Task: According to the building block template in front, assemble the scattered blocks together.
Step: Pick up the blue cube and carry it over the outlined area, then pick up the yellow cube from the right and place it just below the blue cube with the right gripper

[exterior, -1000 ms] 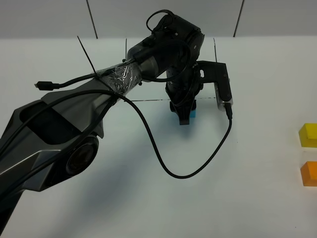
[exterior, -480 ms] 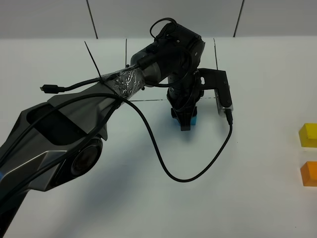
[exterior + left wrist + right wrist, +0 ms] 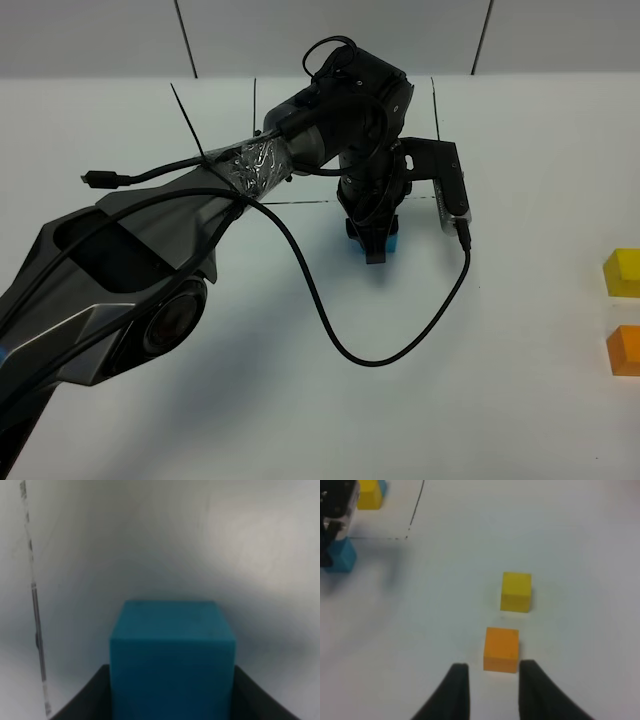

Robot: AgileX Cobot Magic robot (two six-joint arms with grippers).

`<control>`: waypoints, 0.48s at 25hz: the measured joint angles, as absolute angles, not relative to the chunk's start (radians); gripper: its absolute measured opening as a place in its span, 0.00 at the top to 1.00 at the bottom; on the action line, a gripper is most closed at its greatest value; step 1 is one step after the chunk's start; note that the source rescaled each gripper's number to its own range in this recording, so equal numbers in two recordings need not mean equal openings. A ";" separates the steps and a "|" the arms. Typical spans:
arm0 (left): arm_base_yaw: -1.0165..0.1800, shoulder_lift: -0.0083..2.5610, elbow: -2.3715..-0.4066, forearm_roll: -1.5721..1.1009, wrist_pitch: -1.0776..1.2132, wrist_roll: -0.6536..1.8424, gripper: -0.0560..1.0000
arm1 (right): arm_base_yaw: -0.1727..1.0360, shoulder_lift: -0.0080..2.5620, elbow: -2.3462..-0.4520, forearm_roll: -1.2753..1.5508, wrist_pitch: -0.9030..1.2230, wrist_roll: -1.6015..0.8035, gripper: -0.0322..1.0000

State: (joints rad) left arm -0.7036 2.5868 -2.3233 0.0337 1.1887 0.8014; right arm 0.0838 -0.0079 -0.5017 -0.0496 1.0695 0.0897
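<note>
Blue plastic is peeking out on either side of my left jaws in the high view. They are clamping the blue block (image 3: 391, 241) just in front of the thin black frame line (image 3: 300, 201) drawn on the white worktop (image 3: 520, 150), and I cannot tell whether the block is touching the surface. My left arm (image 3: 200, 230) is reaching in from the lower left and hiding whatever is lying inside the frame, and a black cable (image 3: 330, 330) is looping down from the wrist. At the far right edge the yellow block (image 3: 622, 272) and the orange block (image 3: 623, 350) are sitting one behind the other, not touching, and well apart from the blue one. In the left wrist view the blue block is filling the middle, with my two dark fingers (image 3: 85, 702) pressing against its sides. In the right wrist view my right jaws are standing apart and gripping nothing, hovering just short of the orange block, which is lying in line with the gap. The yellow block is sitting just beyond it. Farther off, the blue block is showing under my left jaws. Past the frame line, a yellow and a blue cube of the building block template (image 3: 369, 494) are just showing, cut off by the edge.
</note>
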 joint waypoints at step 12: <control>-0.704 2.585 -2.323 0.020 1.189 0.783 0.01 | 0.084 -0.008 -0.502 -0.050 1.069 0.090 0.97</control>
